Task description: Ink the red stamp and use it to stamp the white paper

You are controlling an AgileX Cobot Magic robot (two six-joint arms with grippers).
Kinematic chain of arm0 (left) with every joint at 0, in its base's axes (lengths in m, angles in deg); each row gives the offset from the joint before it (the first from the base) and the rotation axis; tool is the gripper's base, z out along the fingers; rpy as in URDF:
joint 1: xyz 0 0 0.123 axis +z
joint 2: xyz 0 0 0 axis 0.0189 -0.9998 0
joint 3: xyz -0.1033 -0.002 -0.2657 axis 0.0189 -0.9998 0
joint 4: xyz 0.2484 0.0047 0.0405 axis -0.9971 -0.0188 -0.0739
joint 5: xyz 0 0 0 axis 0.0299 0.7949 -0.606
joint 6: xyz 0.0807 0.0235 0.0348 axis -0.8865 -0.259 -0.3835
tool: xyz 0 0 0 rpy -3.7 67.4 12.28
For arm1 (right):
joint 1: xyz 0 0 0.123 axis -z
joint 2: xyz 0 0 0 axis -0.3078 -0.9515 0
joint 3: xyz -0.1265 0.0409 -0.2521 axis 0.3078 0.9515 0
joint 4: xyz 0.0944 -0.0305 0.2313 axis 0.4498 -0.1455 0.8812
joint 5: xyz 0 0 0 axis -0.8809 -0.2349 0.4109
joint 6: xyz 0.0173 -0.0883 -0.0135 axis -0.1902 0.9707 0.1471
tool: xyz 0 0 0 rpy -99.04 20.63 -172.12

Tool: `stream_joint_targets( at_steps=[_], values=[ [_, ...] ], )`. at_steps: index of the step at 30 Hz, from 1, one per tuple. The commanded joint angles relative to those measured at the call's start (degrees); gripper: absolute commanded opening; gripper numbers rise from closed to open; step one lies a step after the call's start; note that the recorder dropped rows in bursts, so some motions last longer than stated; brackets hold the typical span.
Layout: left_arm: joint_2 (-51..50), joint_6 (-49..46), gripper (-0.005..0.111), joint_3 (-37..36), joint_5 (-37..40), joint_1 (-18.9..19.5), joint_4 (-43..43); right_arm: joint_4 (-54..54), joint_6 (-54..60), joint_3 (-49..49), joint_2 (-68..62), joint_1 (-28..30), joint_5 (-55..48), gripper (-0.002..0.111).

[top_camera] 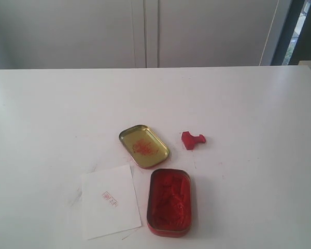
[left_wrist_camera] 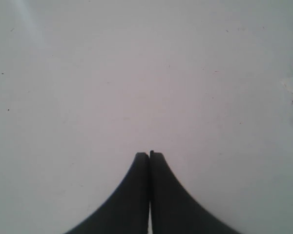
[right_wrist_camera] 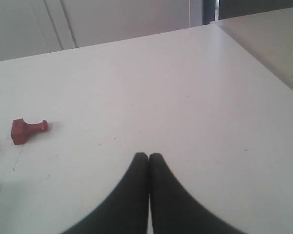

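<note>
- Left jaws are pressed together, tips meeting with nothing between them, over the bare white worktop (left_wrist_camera: 136, 73).
- Right jaws are likewise pressed together and hold nothing.
- The stamp (right_wrist_camera: 28, 129) lies tipped on its side on the worktop, ahead of the right jaws and well off to one side, apart from them.
- In the exterior view the stamp lies near the gold lid (top_camera: 143, 146), its knob pointing away from the lid.
- The paper (top_camera: 110, 201) lies flat just beside the open ink tin (top_camera: 169, 201) and bears a small red print (top_camera: 110, 197).
- Where the paper lies relative to either jaws cannot be told.
</note>
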Motion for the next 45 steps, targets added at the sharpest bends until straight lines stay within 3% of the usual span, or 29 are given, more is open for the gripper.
stream_joint_targets(
  at_steps=[1, 11, 45],
  values=[
    [0.25, 0.15, 0.000, -0.50, 0.25, 0.10, 0.00, -0.40, -0.01, 0.29, 0.36, -0.13, 0.89, 0.000],
    [0.25, 0.15, 0.000, -0.50, 0.25, 0.10, 0.00, -0.40, 7.92, 0.29, 0.36, -0.15, 0.89, 0.000],
    [0.25, 0.15, 0.000, -0.50, 0.25, 0.10, 0.00, -2.95, 11.24, 0.29, 0.36, -0.15, 1.01, 0.000]
  ],
)
